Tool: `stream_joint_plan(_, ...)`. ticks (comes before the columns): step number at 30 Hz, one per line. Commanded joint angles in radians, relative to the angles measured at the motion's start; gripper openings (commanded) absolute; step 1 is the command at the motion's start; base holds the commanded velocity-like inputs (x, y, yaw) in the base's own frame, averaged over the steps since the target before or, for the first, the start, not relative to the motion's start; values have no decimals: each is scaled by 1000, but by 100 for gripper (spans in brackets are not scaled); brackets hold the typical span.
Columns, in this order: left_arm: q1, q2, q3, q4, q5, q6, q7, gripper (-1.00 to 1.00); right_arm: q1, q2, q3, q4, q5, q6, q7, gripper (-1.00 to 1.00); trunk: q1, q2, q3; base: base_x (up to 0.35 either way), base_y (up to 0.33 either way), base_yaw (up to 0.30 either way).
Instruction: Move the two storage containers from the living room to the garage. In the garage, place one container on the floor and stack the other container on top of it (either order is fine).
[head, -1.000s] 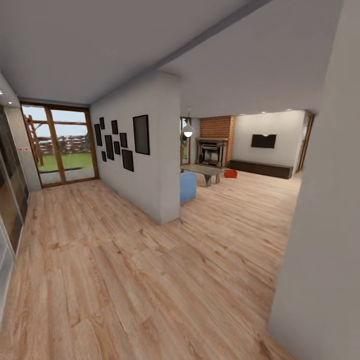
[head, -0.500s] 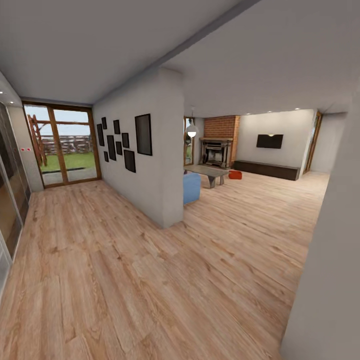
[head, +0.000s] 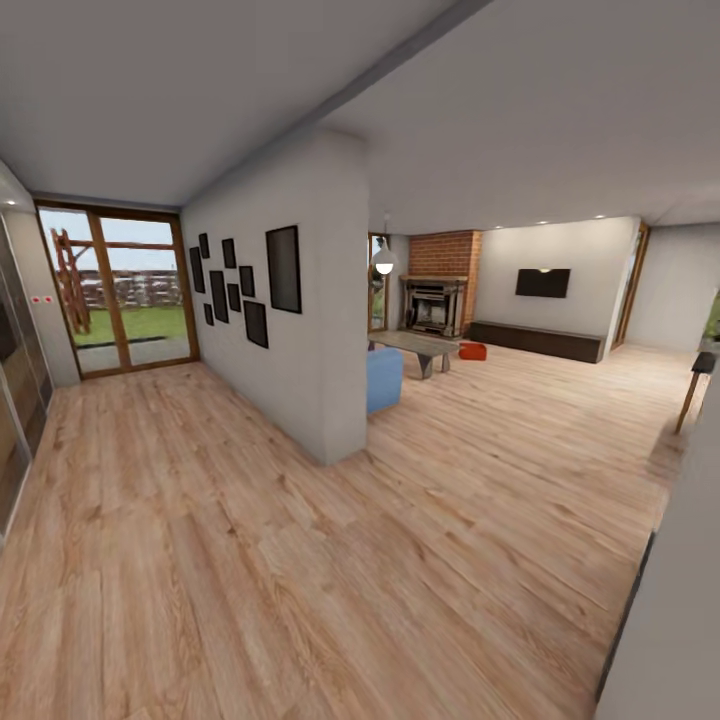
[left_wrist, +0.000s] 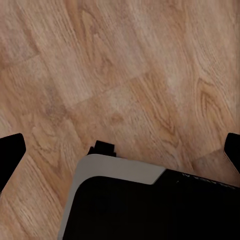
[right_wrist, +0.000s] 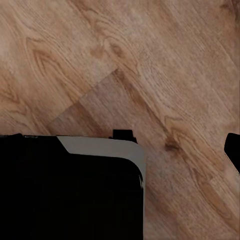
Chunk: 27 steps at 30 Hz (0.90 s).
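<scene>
Far ahead in the living room (head: 520, 420), a small orange-red storage container (head: 472, 351) sits on the light wood planks beside the low grey table (head: 414, 343), in front of the red-brick fireplace (head: 440, 285). At this distance I cannot tell whether it is one box or two. My left gripper (left_wrist: 120, 152) hangs open over the plank floor, with dark fingertips (left_wrist: 11, 152) at both edges of the left wrist view and nothing between them. The right gripper (right_wrist: 120, 150) also hangs over planks, open and empty, with one fingertip (right_wrist: 234, 150) at the edge of the right wrist view.
A white partition wall (head: 300, 330) with dark picture frames splits the hallway from the living room. Wood-framed glass doors (head: 120, 300) close the hallway's end. A blue seat (head: 384, 377), a long dark cabinet (head: 535, 342) and a pale wall corner (head: 680, 600) close at right stand around the open floor.
The whole picture has shifted, so the camera has moved. The near wall at right covers less, and more of the living room shows, with a light wooden table leg at right.
</scene>
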Motion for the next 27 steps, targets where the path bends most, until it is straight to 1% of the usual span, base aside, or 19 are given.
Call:
stream_joint_plan(1,-1,0,-9,0,7,-2,1,100,-1,1,8,3,-7,-4,0,100,1,-1,-1,322,0,0)
stream_joint_plan(12,-1,0,-8,0,8,3,1,100,-1,0,7,3,-14,-14,0,100,1,-1,-1,322,0,0)
stream_joint_plan(20,-1,0,-8,0,8,3,1,100,-1,2,11,3,-7,-14,0,100,1,-1,-1,322,0,0)
stream_joint_plan(27,-1,0,-8,0,8,3,1,100,-1,4,7,3,-13,-16,-2,100,1,-1,-1,322,0,0)
